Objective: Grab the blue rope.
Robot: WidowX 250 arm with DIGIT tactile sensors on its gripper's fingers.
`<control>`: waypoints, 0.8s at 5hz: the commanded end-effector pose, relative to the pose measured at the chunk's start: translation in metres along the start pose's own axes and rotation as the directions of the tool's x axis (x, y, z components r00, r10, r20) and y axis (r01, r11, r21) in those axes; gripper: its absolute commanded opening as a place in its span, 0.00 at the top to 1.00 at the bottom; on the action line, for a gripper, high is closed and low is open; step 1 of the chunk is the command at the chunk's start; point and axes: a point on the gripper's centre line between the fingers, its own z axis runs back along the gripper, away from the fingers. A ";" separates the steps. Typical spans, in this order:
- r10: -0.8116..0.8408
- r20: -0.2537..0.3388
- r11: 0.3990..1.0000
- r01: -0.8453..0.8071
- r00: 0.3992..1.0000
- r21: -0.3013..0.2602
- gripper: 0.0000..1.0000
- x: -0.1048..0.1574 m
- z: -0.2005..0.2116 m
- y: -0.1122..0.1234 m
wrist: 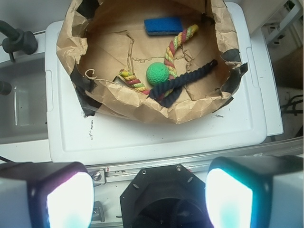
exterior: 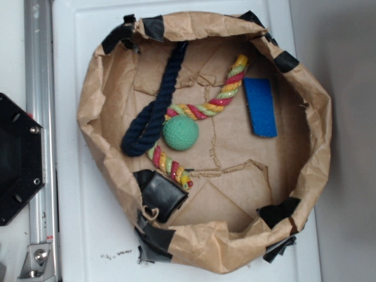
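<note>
Navy blue rope untouched | hand spread, well apart

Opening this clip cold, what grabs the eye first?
A crumpled brown paper bowl patched with black tape fills the white lid. Inside, a green ball sits mid-left, wedged between the dark blue rope on its left and a red-yellow-green striped rope curling around it; a flat blue block lies to the right. In the wrist view, the open pincer sits well short of the bowl.
</note>
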 end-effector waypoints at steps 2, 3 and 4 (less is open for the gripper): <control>0.124 0.025 0.992 -0.124 0.992 0.012 0.00 0.048 -0.028 0.025; 0.306 -0.026 0.949 -0.303 0.952 0.090 0.00 0.086 -0.079 0.051; 0.403 -0.121 0.914 -0.392 0.907 0.102 0.00 0.102 -0.136 0.057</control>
